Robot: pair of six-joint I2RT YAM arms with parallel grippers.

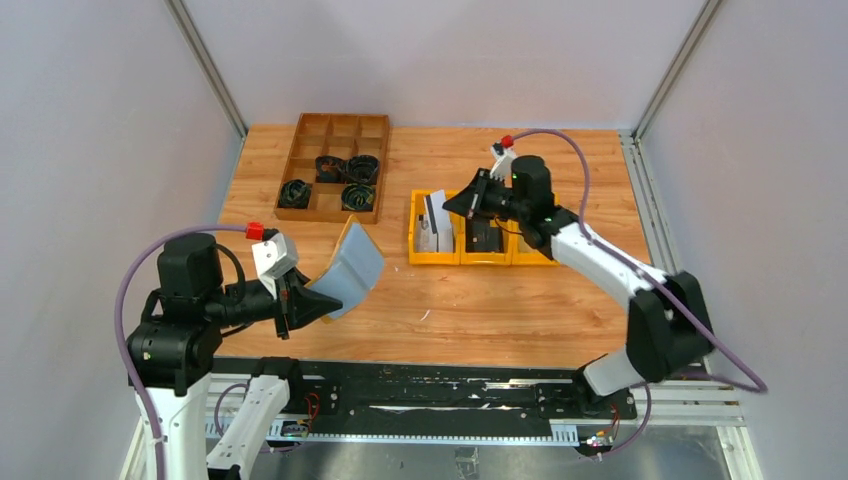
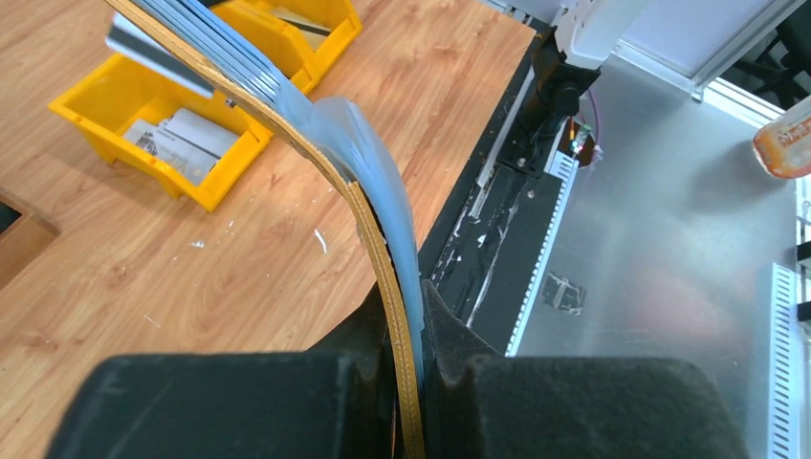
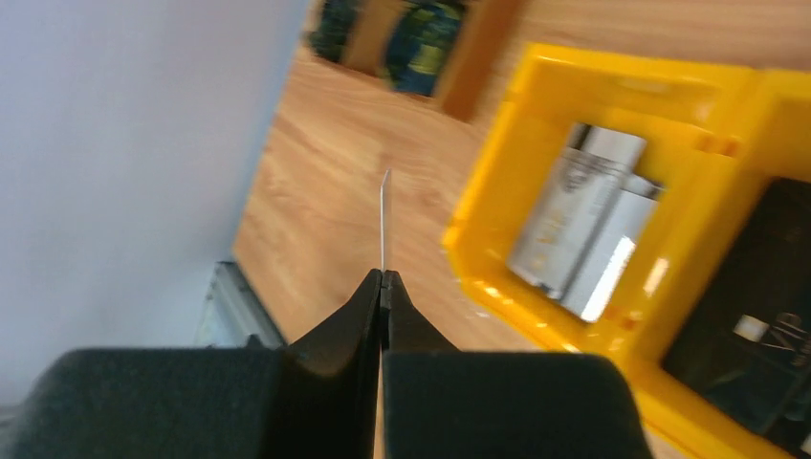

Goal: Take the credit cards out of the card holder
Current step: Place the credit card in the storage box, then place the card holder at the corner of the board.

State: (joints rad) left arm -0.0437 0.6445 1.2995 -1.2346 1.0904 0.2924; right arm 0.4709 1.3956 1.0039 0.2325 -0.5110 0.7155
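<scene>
yellow bins (image 1: 435, 257) with loose cards (image 1: 437, 222) inside; left gripper (image 1: 310, 300) tight on card holder (image 1: 352, 268), right gripper (image 3: 383, 277) tight on one thin card (image 3: 385, 220)

Card holder (image 1: 352, 268) open, curved (blue sleeves (image 2: 378, 163) fanned).

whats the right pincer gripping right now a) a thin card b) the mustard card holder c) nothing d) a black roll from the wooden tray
a, the right pincer is shut on a thin card, seen edge-on in its wrist view, while the card holder is clamped in the left pincer.
</scene>
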